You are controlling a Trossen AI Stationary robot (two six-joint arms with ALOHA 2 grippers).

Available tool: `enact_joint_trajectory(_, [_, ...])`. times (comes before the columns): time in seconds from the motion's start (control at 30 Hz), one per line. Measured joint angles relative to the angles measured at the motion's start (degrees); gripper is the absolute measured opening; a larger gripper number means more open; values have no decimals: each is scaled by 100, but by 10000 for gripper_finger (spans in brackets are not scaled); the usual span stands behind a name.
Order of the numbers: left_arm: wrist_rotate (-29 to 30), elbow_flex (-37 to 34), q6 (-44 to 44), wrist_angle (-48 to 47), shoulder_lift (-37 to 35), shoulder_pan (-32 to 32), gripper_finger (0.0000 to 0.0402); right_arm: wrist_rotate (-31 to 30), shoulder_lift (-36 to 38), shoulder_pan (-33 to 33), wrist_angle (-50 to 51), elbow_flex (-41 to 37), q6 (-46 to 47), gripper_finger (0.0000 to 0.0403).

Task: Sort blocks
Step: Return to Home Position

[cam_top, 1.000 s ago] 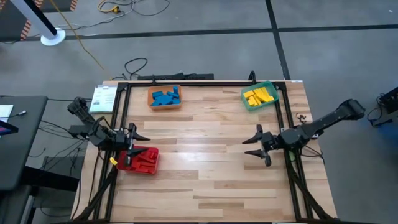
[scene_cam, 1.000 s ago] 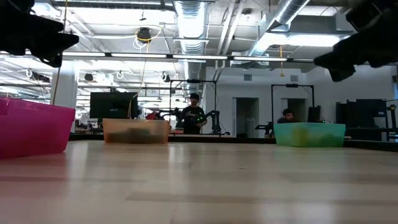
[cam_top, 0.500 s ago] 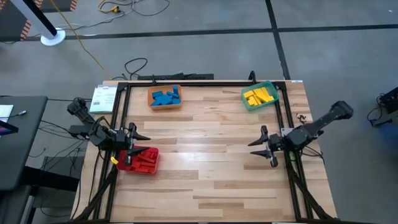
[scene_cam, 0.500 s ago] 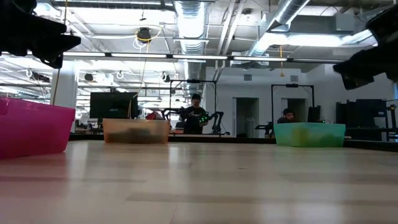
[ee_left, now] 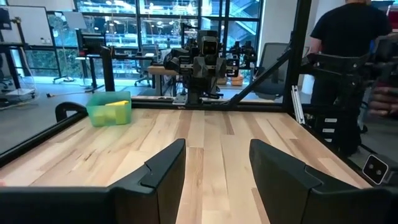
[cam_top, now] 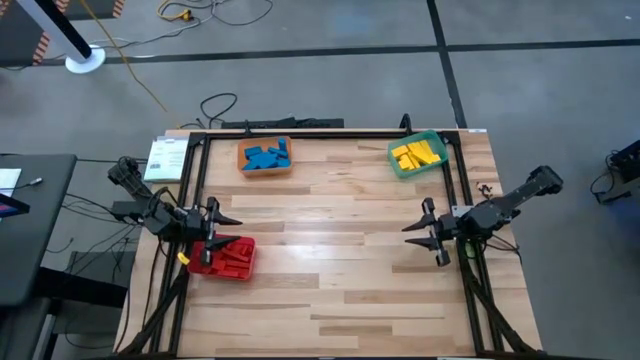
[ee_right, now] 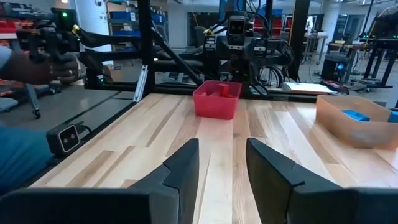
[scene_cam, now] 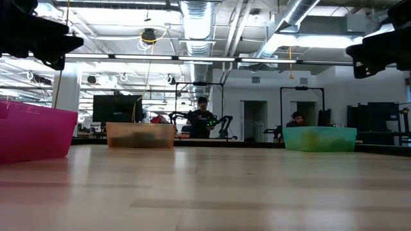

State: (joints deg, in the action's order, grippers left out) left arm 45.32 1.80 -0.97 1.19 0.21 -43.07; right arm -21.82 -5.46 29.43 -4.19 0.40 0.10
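Observation:
The blocks lie sorted by colour. Blue blocks [cam_top: 266,156] fill the orange bin [cam_top: 243,165] at the far side. Yellow blocks [cam_top: 417,153] lie in the green bin [cam_top: 398,166] at the far right, and red blocks [cam_top: 234,258] in the red bin [cam_top: 203,266] at the left. My left gripper [cam_top: 226,229] hovers open at the red bin's far edge, pointing level across the table, with nothing between its fingers [ee_left: 163,171]. My right gripper [cam_top: 412,236] hovers open near the right edge, pointing level toward the left, also with nothing in it [ee_right: 222,163].
Black frame rails [cam_top: 196,190] run along the table's left, far and right sides. A white paper [cam_top: 165,158] lies at the far left corner. Bare wood [cam_top: 330,250] spans the middle of the table. People stand beyond the table [ee_left: 348,37] [ee_right: 25,68].
My right gripper has drawn back toward the table's right edge, staying level above the wood. My left gripper has kept still over the red bin's edge. The bins and blocks have not moved.

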Motion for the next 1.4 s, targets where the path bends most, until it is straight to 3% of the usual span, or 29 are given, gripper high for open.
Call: enact_joint_trajectory(1.4, [11, 11, -269, 0, 4, 0, 173, -20, -8, 0, 29, -9, -11, 147])
